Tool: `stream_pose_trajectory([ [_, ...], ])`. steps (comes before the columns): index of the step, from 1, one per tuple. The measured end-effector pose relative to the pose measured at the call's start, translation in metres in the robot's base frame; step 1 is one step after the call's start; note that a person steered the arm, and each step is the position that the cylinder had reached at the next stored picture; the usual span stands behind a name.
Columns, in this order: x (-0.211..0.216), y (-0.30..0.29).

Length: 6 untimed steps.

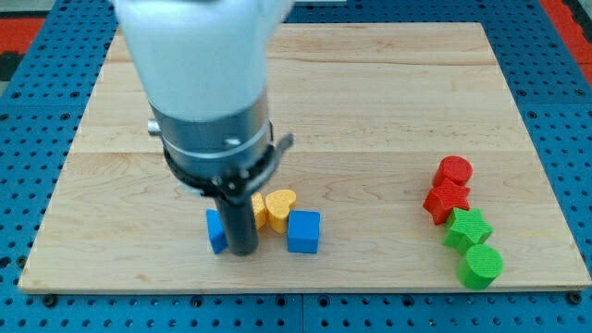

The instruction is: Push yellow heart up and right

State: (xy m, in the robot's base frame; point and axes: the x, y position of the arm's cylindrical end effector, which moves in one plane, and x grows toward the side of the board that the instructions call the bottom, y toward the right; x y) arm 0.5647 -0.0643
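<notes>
Right now my tip (243,248) is resting on the bench (370,111) between two blue blocks (216,231) (303,231), just below-left of the yellow heart (280,207); no claw showing.

Place: robot lab bench
Evidence: wooden table (370,83) lying on blue perforated mounting board (564,111) beyond every table edge
Also: robot arm (208,83) overhead

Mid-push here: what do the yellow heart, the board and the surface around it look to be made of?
The yellow heart, just right of my tip, looks like moulded or printed plastic: flat uniform colour, matte, soft edges. The board looks like pale wood, with visible grain and plank seams, low sheen. The blue surround looks like a perforated panel with a regular hole grid, probably metal or plastic; I cannot tell which.
</notes>
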Motion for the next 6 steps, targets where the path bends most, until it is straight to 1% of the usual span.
stream_pose_trajectory([
  [1, -0.004, -0.037],
  [2, -0.009, 0.012],
  [3, -0.035, 0.07],
  [4, -0.055, 0.08],
  [5, -0.068, 0.126],
  [6, -0.114, 0.14],
])
